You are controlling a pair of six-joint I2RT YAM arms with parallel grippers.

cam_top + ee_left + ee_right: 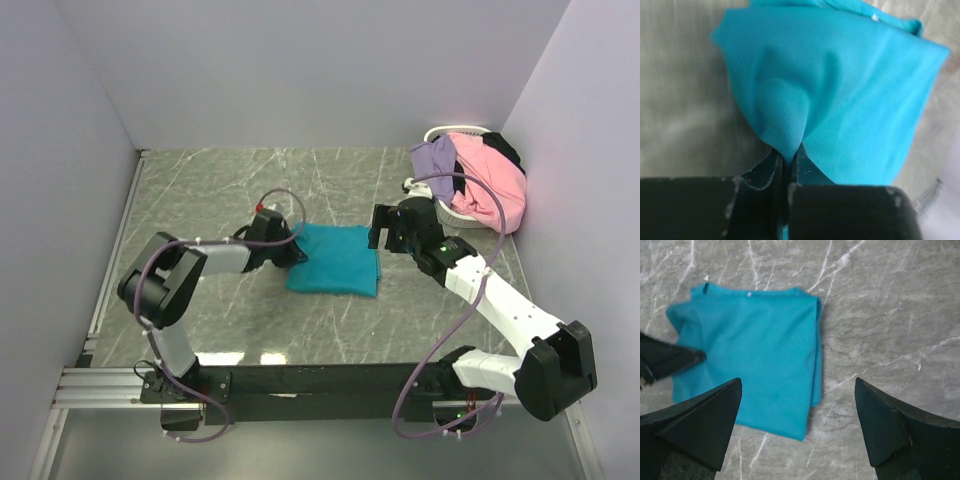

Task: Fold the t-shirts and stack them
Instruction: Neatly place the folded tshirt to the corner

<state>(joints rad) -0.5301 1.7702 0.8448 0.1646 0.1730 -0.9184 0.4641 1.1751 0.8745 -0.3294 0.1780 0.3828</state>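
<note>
The left hand (787, 159) is pinched shut on the left edge of the folded teal t-shirt (338, 260), which lies mid-table (220, 190), while the right hand (797, 382), spread wide and holding nothing, hovers at its far right corner, and the other t-shirts (490, 185) are heaped in the white basket (432, 196) at the far right.

Looks like a robotics lab cell: bare pale walls (300, 70) around a marble-patterned table (200, 190) (robot arms (500, 310) bolted to its near rail (320, 380)).

no legible text, labels or numbers anywhere
</note>
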